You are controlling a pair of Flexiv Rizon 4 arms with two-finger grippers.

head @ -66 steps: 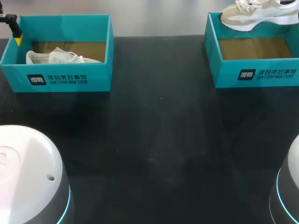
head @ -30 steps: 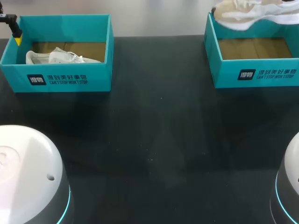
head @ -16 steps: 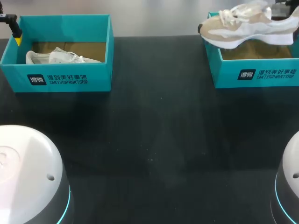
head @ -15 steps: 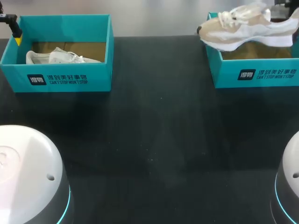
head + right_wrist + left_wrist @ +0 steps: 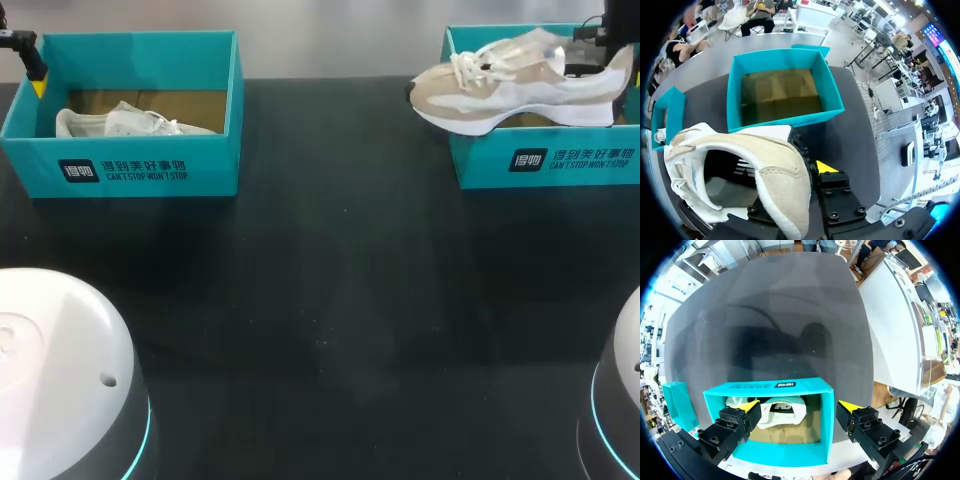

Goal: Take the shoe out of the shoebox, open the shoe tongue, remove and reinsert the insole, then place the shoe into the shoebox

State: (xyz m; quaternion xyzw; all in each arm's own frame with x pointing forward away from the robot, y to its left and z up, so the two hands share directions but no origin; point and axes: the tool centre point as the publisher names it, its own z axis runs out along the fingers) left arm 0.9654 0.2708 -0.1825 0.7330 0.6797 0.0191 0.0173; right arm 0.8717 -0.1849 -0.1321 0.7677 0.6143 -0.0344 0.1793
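A beige and white shoe (image 5: 510,85) hangs over the right teal shoebox (image 5: 545,158), its toe past the box's left wall. My right gripper (image 5: 603,38) is shut on the shoe's heel (image 5: 780,185); one yellow tip (image 5: 825,166) shows outside the heel collar, the other finger is hidden inside the shoe. Below, that shoebox (image 5: 780,95) shows a bare brown floor. My left gripper (image 5: 799,407) stands open above the left teal shoebox (image 5: 775,420), which holds a white shoe (image 5: 782,410). In the head view this gripper (image 5: 30,62) is at the box's far left corner.
The left shoebox (image 5: 120,110) with the white shoe (image 5: 130,122) sits at the table's back left. Black tabletop (image 5: 340,300) stretches between and in front of the two boxes. My arms' round bases (image 5: 60,370) fill the near corners.
The right gripper has brought the beige shoe nearer and to the left, from the box's far edge to over its left wall. The left arm has kept still.
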